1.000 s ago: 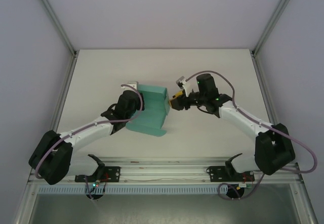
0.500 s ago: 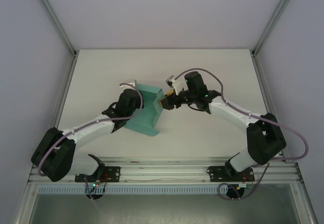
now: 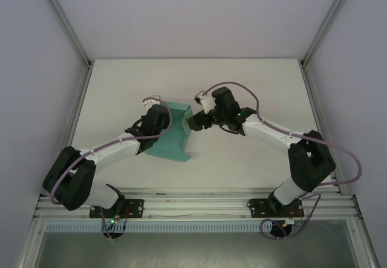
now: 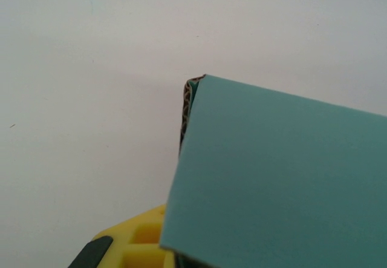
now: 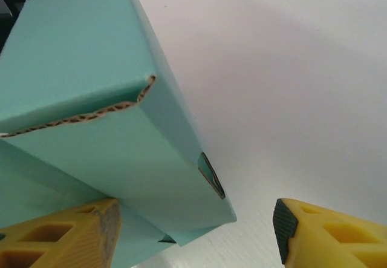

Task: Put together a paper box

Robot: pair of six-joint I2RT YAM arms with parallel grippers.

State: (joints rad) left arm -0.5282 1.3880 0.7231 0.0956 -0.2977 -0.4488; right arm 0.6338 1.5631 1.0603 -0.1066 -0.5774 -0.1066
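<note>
Right gripper [image 5: 196, 222] spread wide astride teal-green corrugated-card paper box [image 5: 91, 62] wall, likely to fold it; left gripper [image 3: 164, 117] pinches box steady.

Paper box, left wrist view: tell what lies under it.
A yellow finger pokes out beneath the paper box, with white table beyond. The box covers the finger's tip and anything else below.

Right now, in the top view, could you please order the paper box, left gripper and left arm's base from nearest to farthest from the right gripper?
1. paper box, right at the right gripper, on its left.
2. left gripper, across the box.
3. left arm's base, bottom left of the view.
</note>
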